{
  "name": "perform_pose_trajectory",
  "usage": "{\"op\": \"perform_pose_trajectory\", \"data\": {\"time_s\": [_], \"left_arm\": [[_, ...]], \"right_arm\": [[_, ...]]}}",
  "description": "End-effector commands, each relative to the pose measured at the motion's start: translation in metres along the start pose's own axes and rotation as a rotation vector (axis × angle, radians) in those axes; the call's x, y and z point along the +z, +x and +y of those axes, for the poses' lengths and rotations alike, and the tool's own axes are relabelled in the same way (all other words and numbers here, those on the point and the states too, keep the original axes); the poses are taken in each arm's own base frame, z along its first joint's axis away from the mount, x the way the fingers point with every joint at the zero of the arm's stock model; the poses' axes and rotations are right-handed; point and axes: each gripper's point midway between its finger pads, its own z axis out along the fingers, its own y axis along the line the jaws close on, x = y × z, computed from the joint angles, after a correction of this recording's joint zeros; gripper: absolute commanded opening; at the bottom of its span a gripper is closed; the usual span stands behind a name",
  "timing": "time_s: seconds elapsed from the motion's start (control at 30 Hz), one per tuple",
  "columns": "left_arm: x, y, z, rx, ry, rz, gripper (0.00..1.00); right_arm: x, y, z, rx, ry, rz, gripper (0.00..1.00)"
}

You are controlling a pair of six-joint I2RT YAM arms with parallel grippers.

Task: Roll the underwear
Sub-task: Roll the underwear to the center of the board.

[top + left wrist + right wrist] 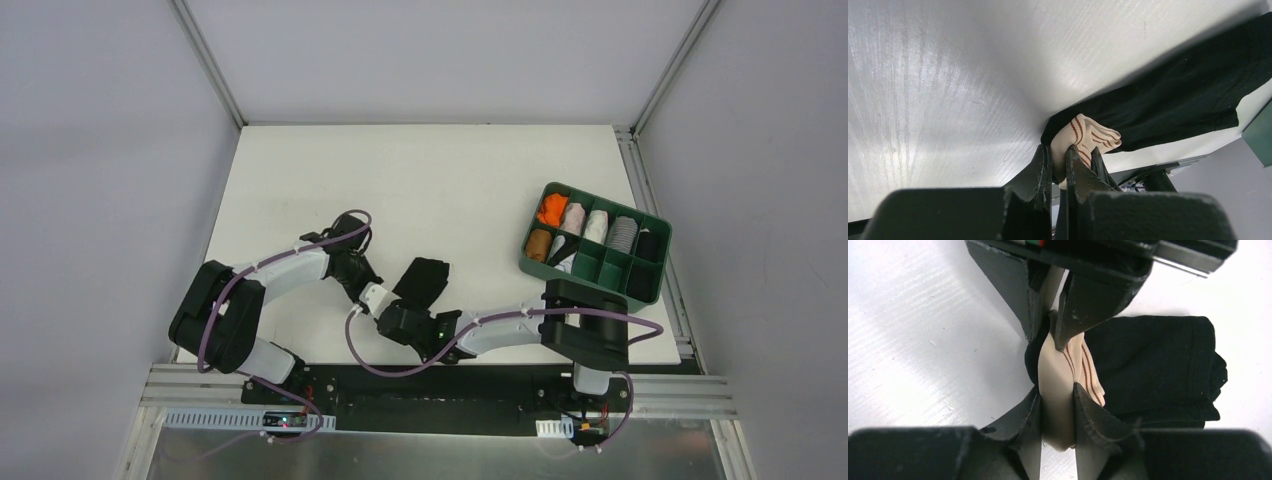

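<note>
The underwear (pixel 423 278) lies on the counter (pixel 420 170) ahead of the arms, long axis running near-left to far-right, beige waistband (pixel 1055 385) at the near-left end. The left fingers (pixel 1074 165) and right fingers (pixel 1034 407) both pinch that waistband, nearly closed, from opposite sides. At right, a green divided tray (pixel 655 290) holds orange, white, grey, brown rolls (pixel 597 225).

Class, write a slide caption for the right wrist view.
Right gripper and left gripper pinch the tan waistband of the underwear on the table.
</note>
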Motion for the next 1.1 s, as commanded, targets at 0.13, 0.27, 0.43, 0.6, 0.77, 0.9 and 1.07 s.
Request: {"op": "perform_pose_trajectory", "data": {"time_s": [0.13, 0.27, 0.43, 0.6, 0.77, 0.9, 1.07], "left_arm": [[-0.012, -0.005, 0.005, 0.034, -0.044, -0.019, 0.0], [-0.021, -0.009, -0.002, 0.045, -0.024, -0.036, 0.03], [-0.036, -0.015, -0.009, 0.034, 0.021, -0.059, 0.23], [-0.049, -0.023, -0.01, -0.004, 0.074, -0.066, 0.39], [-0.058, -0.028, -0.007, -0.028, 0.118, -0.071, 0.42], [-0.058, -0.023, -0.007, -0.026, 0.131, -0.043, 0.43], [-0.059, -0.019, -0.009, 0.001, 0.146, -0.026, 0.51]], "right_arm": [[-0.008, 0.004, 0.007, 0.123, -0.08, -0.007, 0.02], [-0.018, -0.003, 0.016, 0.267, -0.22, 0.007, 0.0], [-0.024, -0.003, 0.025, 0.471, -0.42, 0.081, 0.0], [-0.026, -0.005, 0.024, 0.622, -0.552, 0.122, 0.0], [-0.026, -0.006, 0.023, 0.738, -0.629, 0.134, 0.0], [-0.026, -0.004, 0.02, 0.872, -0.716, 0.149, 0.0], [-0.022, -0.003, 0.006, 1.057, -0.774, 0.129, 0.0]]}}
